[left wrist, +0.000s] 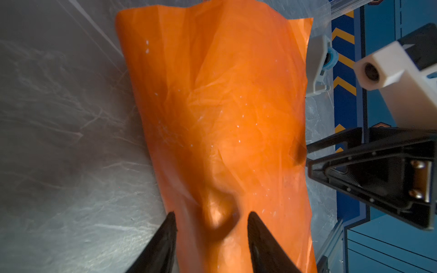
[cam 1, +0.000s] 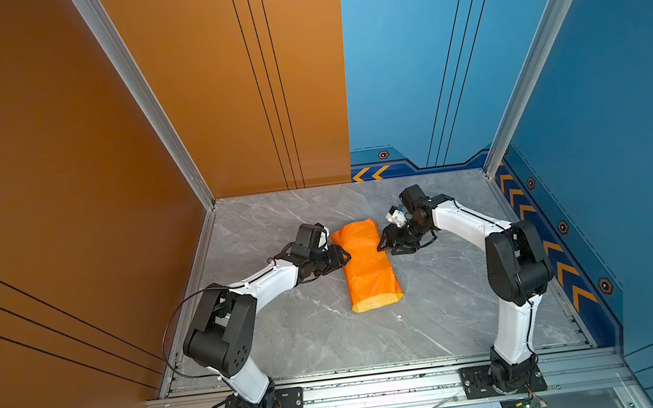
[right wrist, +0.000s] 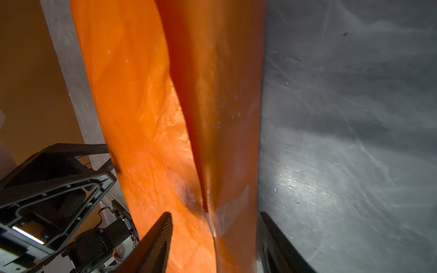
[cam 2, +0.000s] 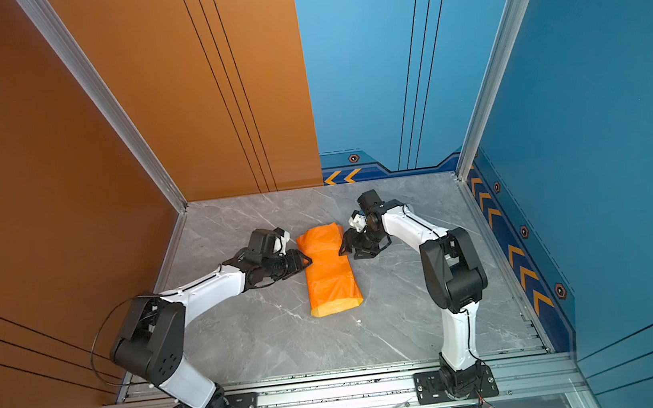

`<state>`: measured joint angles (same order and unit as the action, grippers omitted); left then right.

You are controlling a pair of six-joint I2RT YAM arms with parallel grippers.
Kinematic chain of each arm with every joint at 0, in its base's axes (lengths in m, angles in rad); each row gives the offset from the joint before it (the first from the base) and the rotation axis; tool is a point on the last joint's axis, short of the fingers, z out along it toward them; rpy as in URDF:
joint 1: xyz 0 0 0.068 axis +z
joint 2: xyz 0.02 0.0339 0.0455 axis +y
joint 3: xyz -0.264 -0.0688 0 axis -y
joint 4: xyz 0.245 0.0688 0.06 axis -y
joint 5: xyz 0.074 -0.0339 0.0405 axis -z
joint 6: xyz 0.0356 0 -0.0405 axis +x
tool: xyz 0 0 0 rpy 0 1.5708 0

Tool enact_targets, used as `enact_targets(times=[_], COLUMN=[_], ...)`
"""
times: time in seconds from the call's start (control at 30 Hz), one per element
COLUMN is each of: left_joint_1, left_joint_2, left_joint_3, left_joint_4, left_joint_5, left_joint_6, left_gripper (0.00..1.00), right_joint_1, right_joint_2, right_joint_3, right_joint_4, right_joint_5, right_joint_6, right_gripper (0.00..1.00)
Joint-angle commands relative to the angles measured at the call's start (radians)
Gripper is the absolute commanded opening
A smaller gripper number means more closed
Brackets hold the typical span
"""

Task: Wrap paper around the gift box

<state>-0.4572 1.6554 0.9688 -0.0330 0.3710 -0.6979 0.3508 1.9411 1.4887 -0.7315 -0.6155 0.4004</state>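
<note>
Paper (cam 1: 367,267) lies mid-table (cam 1: 290,343), folded into a long orange bundle, box hidden. Left gripper (cam 1: 346,256) is at its left edge, jaws parted over the sheet, nothing pinched. Right gripper (cam 1: 380,245) is at the right edge, also released, straddling a raised fold.

My top views come through bright, even and sharp. Wrist views are dimmer and soft: paper (left wrist: 224,106) shadowed near the lens, glare on the table (right wrist: 305,186).
</note>
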Motion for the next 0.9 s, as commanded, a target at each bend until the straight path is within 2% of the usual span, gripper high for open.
enact_targets(times=[0.0, 0.17, 0.23, 0.3, 0.37, 0.4, 0.5, 0.6, 0.7, 0.77, 0.87], left_joint_1=[-0.021, -0.052, -0.058, -0.056, -0.054, -0.056, -0.077, -0.11, -0.17, -0.221, -0.281], left_joint_2=[0.013, 0.028, 0.024, 0.001, -0.041, -0.064, -0.126, -0.16, -0.16, -0.145, -0.096], left_joint_3=[-0.012, -0.016, -0.009, 0.004, 0.027, 0.044, 0.099, 0.125, 0.157, 0.173, 0.213], left_joint_4=[0.051, 0.095, 0.086, 0.037, -0.044, -0.089, -0.214, -0.267, -0.326, -0.357, -0.404], left_joint_5=[0.027, 0.042, 0.032, -0.005, -0.068, -0.102, -0.2, -0.213, -0.237, -0.297, -0.371], left_joint_6=[-0.019, -0.052, -0.047, -0.019, 0.043, 0.082, 0.239, 0.415, 0.618, 0.756, 0.9], left_gripper=[0.47, 0.44, 0.44, 0.48, 0.52, 0.54, 0.59, 0.64, 0.69, 0.7, 0.72], right_joint_1=[0.028, 0.027, 0.022, 0.014, 0.002, -0.009, -0.034, -0.058, -0.074, -0.08, -0.098], right_joint_2=[0.045, 0.093, 0.1, 0.09, 0.055, 0.03, -0.076, -0.192, -0.302, -0.365, -0.444], right_joint_3=[0.045, 0.085, 0.097, 0.105, 0.098, 0.09, 0.025, -0.094, -0.248, -0.343, -0.466], right_joint_4=[-0.037, -0.036, -0.038, -0.038, -0.038, -0.037, -0.009, 0.05, 0.135, 0.178, 0.239], right_joint_5=[-0.028, -0.029, -0.029, -0.025, -0.003, 0.007, 0.043, 0.043, 0.036, 0.047, 0.061], right_joint_6=[-0.029, -0.025, -0.024, -0.023, -0.024, -0.024, -0.024, 0.001, 0.034, 0.048, 0.082], right_gripper=[0.53, 0.36, 0.35, 0.38, 0.55, 0.59, 0.63, 0.63, 0.63, 0.63, 0.63])
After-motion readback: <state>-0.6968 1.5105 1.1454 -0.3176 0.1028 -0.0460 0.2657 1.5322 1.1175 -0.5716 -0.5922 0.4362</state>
